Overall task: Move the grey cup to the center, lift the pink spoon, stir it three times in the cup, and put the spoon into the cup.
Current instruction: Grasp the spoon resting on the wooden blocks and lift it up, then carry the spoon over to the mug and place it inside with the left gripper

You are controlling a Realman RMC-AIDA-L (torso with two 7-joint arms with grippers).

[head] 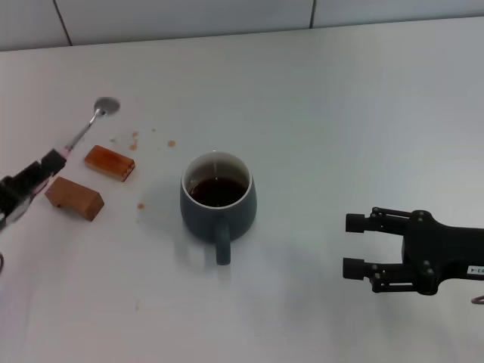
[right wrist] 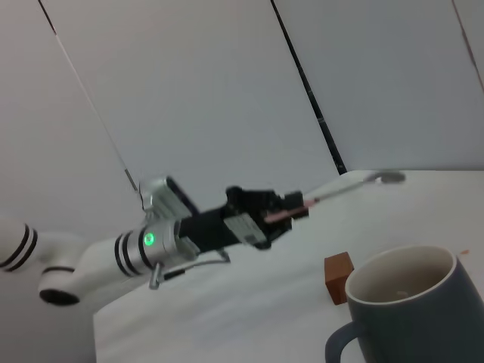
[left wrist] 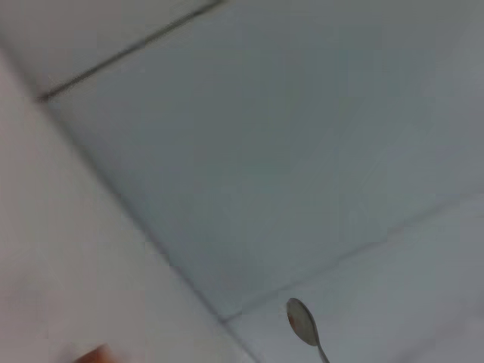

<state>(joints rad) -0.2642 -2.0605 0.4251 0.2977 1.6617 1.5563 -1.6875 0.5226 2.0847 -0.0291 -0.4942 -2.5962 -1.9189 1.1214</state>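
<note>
While the left pincer (head: 51, 162) is clenching the pink spoon (head: 91, 121), lifted, the right pincer (head: 355, 246) is waiting released; next, carrying it over the grey cup (head: 218, 198).

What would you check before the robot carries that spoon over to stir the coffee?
1. Spoon held: ok. The left gripper is shut on the handle of the pink spoon, which points away from the arm.
2. Cup in the middle of the table: ok. The grey cup stands upright near the centre, handle toward the robot.
3. Drink in the cup: ok, dark liquid shows inside.
4. Path to the cup: cannot tell. Two brown blocks lie between spoon and cup, and the spoon's height over them is unclear.
5. Other arm out of the way: ok. The right gripper is open, off to the cup's right.
</note>
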